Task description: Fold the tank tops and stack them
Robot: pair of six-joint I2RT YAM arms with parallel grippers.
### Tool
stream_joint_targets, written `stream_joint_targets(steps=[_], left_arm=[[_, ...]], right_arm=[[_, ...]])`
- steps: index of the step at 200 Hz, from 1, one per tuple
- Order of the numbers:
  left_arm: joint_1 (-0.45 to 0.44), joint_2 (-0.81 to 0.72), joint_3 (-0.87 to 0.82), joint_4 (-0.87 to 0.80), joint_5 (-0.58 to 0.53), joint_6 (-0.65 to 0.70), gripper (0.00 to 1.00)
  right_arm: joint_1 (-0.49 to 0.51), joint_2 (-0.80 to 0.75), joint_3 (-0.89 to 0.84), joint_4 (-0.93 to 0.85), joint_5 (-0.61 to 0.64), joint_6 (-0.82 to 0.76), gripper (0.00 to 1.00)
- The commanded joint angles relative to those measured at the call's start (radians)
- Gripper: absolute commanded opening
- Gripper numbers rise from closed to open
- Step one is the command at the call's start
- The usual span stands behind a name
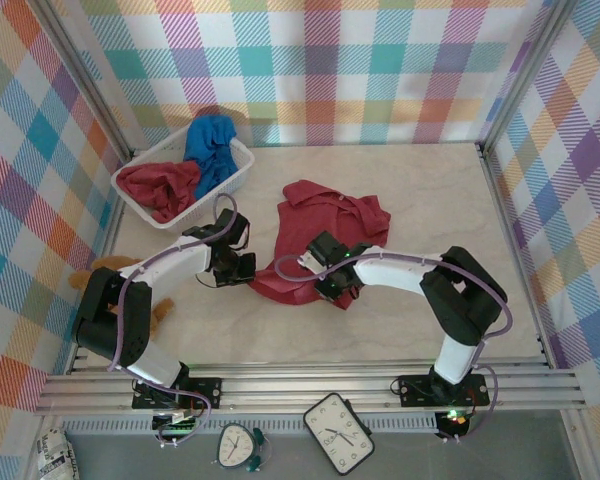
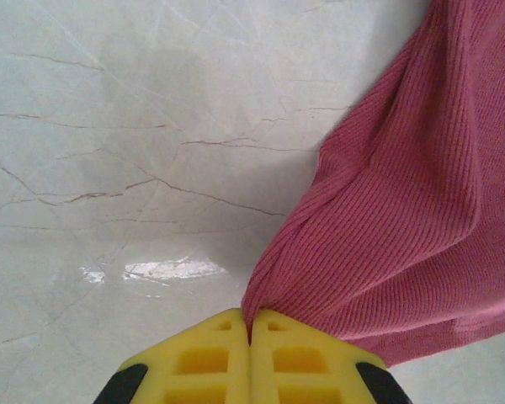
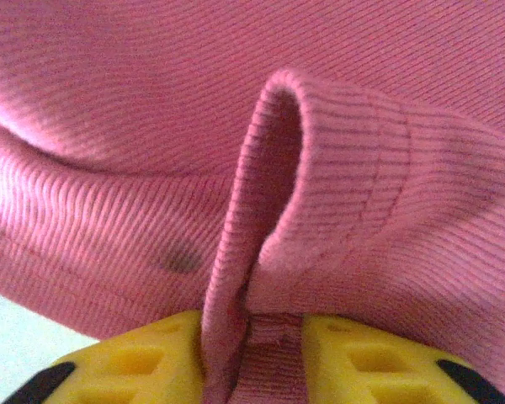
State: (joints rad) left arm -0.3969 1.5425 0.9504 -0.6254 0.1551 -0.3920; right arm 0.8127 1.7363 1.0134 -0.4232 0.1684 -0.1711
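Pale marbled counter (image 1: pixel 430 200) sits under plaid walls. The left tool (image 2: pixel 251 337) is pinched tight on an edge of the dark red tank top (image 2: pixel 404 210). The right tool (image 3: pixel 252 341) has a fold of that top between its parted fingers; whether it presses the cloth, I cannot tell. The top lies crumpled mid-counter. At far left, a white basket (image 1: pixel 242 160) holds the blue tank top (image 1: pixel 212 145) and a second red tank top (image 1: pixel 160 185).

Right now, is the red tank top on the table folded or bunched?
Bunched, not folded: the red tank top lies rumpled on the table, edges uneven, ridges raised.
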Motion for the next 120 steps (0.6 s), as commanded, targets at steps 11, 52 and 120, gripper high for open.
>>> stream_joint_targets(steps=[11, 52, 120], left_arm=[[0.018, -0.02, -0.012, -0.027, -0.013, 0.033, 0.01], [0.02, -0.013, -0.013, -0.022, -0.013, 0.033, 0.01], [0.02, -0.022, -0.013, -0.04, -0.014, 0.039, 0.01]], right_arm=[[0.003, -0.134, -0.044, -0.04, -0.019, -0.005, 0.4], [0.003, -0.089, -0.045, -0.085, 0.009, -0.073, 0.37], [0.016, 0.019, 0.009, -0.035, 0.033, -0.104, 0.39]])
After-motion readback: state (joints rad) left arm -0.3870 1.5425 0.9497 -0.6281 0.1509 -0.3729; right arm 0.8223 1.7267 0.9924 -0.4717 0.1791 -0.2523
